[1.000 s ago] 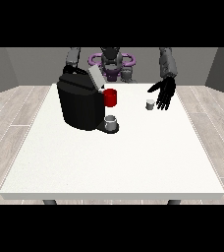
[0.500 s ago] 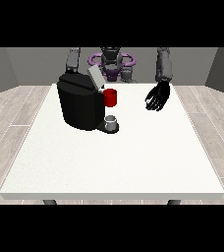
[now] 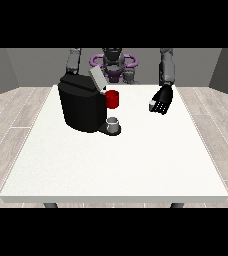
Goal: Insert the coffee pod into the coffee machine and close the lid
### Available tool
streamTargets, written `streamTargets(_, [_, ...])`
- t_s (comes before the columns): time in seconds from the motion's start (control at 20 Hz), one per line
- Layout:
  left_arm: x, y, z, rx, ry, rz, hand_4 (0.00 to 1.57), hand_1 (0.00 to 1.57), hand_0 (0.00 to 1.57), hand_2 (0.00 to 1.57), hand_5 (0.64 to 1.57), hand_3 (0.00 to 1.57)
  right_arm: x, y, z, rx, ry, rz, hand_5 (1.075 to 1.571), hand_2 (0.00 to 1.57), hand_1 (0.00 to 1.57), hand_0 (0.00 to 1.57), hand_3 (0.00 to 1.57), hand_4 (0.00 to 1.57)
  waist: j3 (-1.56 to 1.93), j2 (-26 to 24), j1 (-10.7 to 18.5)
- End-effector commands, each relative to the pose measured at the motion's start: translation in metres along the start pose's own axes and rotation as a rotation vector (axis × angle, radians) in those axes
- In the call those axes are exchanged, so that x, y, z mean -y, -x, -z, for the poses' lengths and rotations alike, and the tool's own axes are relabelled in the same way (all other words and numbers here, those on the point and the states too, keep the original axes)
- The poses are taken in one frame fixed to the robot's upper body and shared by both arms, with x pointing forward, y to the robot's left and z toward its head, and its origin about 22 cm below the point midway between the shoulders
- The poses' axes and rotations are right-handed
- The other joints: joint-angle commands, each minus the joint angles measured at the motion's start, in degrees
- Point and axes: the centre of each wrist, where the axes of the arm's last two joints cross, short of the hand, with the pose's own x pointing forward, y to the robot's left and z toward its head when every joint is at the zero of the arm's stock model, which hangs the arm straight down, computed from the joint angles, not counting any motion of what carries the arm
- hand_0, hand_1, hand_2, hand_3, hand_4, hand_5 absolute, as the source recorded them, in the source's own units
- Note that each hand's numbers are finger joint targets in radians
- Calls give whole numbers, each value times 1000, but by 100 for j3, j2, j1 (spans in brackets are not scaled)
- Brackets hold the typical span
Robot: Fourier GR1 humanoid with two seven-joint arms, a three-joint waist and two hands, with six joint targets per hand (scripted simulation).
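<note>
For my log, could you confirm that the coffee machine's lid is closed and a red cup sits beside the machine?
Not quite: the front view shows the lid standing open on the coffee machine. The red thing is the machine's pod holder, not a cup.

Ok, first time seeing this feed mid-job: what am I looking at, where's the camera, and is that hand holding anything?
The one camera stands across the white table and faces the robot, so you see it from the front. The black box with its grey lid tilted open is the coffee machine; a red part sits on its side and a small grey cup at its base. The black hand at the view's right hangs above the table with curled fingers; whether it holds the pod, I cannot tell. The other hand is hidden behind the machine.
</note>
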Motion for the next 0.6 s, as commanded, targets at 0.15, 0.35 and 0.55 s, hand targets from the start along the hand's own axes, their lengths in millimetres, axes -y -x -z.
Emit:
streamTargets(0.15, [17,5,1,12,115,19,413,870,870,1021,1571,921,3,34,-17,-79,39,30,1571,0,0,0,0,0,-8,-371,137])
streamTargets(0.35, [25,-26,17,58,62,22,466,1149,1149,1257,1571,1162,11,29,-6,-84,62,-67,1571,0,0,0,0,0,-9,-337,141])
streamTargets(0.55, [-9,-25,23,154,11,-121,494,1420,1420,1402,1571,1332,8,37,-9,-108,85,-53,1571,0,0,0,0,0,-9,-453,278])
